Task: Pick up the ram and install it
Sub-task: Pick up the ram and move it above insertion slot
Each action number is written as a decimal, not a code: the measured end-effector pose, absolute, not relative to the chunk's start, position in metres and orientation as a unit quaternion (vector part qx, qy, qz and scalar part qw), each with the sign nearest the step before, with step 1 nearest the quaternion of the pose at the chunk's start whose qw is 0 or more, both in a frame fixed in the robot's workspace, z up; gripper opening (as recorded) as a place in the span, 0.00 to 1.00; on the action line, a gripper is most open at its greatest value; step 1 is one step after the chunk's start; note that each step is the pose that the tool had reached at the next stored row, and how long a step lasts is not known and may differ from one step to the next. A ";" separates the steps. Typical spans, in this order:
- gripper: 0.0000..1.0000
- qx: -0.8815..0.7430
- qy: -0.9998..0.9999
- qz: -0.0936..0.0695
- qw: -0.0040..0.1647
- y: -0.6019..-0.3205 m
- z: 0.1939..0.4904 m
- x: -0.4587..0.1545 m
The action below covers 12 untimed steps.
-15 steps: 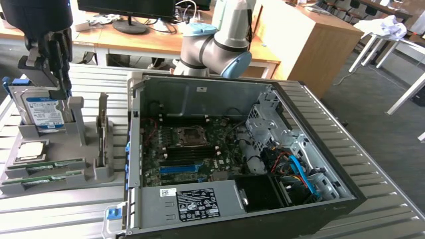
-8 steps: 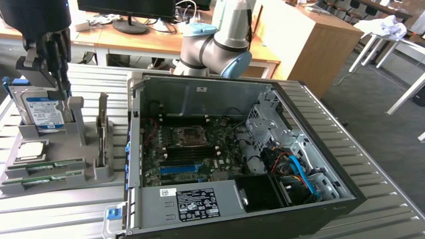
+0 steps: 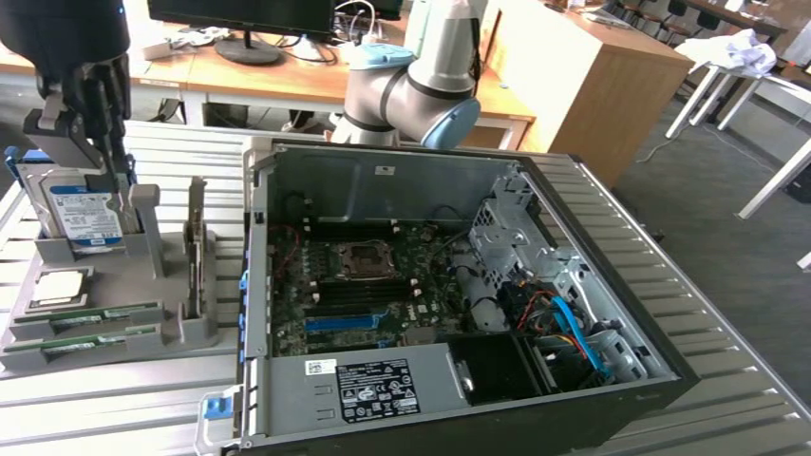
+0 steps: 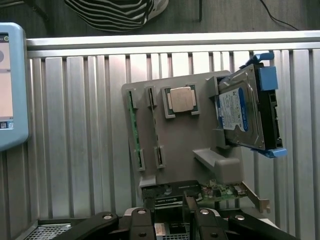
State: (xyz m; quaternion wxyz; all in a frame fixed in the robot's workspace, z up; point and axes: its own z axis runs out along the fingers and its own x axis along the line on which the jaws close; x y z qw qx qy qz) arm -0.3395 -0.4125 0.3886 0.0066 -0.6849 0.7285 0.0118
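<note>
The claw (image 4: 169, 212) is hanging open and empty above the grey holder (image 4: 185, 142); the ram (image 4: 133, 125) is sitting on edge in a slot at the holder's end far from the hard drive (image 4: 245, 112); reaching it well is probably calling for centring over the stick, with the jaws squarely straddling its thin faces.

Bench (image 3: 114, 399): I see a ribbed silver metal top, its slats bare around the load.
Exterior view's left: a grey parts holder (image 3: 184, 332) sits flat on the slats.
Just beside it: an open computer case (image 3: 380, 185) lies on its side, interior facing up.
</note>
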 end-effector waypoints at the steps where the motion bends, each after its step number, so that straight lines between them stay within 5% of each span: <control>1: 0.36 -0.685 0.729 0.012 0.007 -0.412 0.388 -0.340; 12: 0.36 -0.685 0.729 0.012 0.006 -0.412 0.386 -0.342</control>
